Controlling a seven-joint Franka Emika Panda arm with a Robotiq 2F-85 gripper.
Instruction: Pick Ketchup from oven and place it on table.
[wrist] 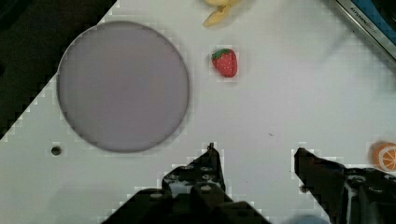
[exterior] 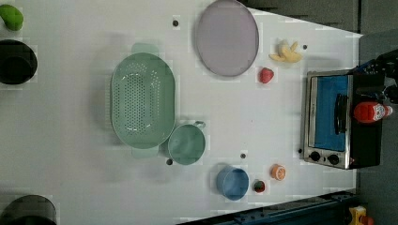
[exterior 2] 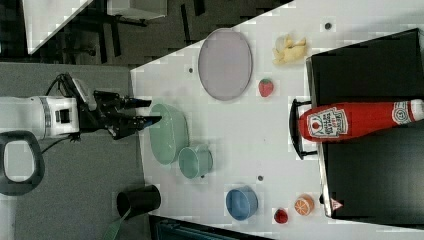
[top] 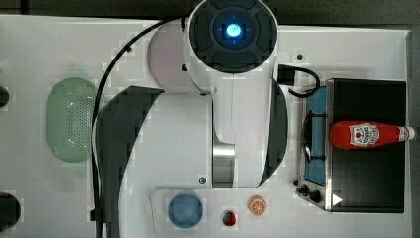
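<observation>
At the top view's right, the red plastic Ketchup bottle [top: 367, 135] lies atop the black oven [top: 369, 163]; the empty, spread gripper [wrist: 257, 161] could roll it off.

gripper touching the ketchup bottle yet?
Apart. In the right view the gripper hangs open high above the middle of the table, while the ketchup bottle lies on top of the oven, with wide bare tabletop between them.

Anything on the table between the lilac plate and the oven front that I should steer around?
In the left view, a strawberry and a peeled banana lie between the lilac plate and the oven. Otherwise, that stretch of table is bare.
</observation>
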